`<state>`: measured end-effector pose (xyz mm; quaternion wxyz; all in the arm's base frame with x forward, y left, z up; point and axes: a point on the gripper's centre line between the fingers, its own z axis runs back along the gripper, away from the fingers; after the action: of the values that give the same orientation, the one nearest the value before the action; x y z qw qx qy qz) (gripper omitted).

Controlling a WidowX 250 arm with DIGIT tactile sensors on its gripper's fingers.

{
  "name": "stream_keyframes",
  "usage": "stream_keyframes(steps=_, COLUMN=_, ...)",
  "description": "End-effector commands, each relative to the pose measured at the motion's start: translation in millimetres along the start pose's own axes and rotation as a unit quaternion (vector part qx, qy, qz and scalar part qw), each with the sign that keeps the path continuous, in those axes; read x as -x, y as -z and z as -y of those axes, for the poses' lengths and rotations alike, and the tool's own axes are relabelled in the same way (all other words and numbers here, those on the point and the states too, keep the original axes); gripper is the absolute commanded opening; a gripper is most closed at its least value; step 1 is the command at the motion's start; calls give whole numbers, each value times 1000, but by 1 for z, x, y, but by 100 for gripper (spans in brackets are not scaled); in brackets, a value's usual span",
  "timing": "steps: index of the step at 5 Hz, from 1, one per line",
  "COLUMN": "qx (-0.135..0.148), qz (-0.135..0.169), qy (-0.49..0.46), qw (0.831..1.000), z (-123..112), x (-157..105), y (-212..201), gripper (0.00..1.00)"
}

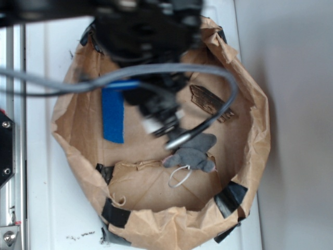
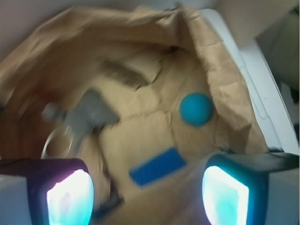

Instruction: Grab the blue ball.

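Observation:
The blue ball (image 2: 196, 109) shows only in the wrist view, a small teal sphere resting on the paper floor close to the bag's right wall. In the exterior view the arm hides it. My gripper (image 2: 147, 194) hangs above the bag floor with its two glowing fingers (image 2: 70, 197) wide apart and nothing between them. The ball lies well ahead of the right finger and apart from it. From outside, the gripper (image 1: 161, 125) appears as a dark blurred mass over the middle of the bag.
A crumpled brown paper bag (image 1: 250, 156) with raised walls encloses everything. Inside lie a flat blue felt strip (image 1: 113, 115), a grey plush toy (image 1: 193, 153) with a white loop, and a dark brown piece (image 1: 208, 100). A grey cable (image 1: 156, 70) arcs across.

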<state>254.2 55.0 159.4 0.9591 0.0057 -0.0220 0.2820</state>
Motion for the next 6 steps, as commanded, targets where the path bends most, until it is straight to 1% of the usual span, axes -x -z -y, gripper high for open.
stream_keyframes(steps=1, qx=-19, qz=13, qy=-130, qw=991, z=-15, x=-28, y=7, gripper=100)
stream_keyframes(steps=3, qx=-19, qz=13, qy=-130, qw=991, z=-15, x=-28, y=7, gripper=100)
stream_keyframes(steps=4, qx=3, qz=-1, qy=-245, qw=970, z=-30, x=2, y=-2, gripper=100)
stream_keyframes(steps=5, qx=-2, qz=13, qy=-292, qw=956, z=-24, x=12, y=18, gripper=100)
stream_keyframes(steps=6, qx=-16, qz=26, qy=-335, qw=942, z=-20, x=10, y=32, gripper=100)
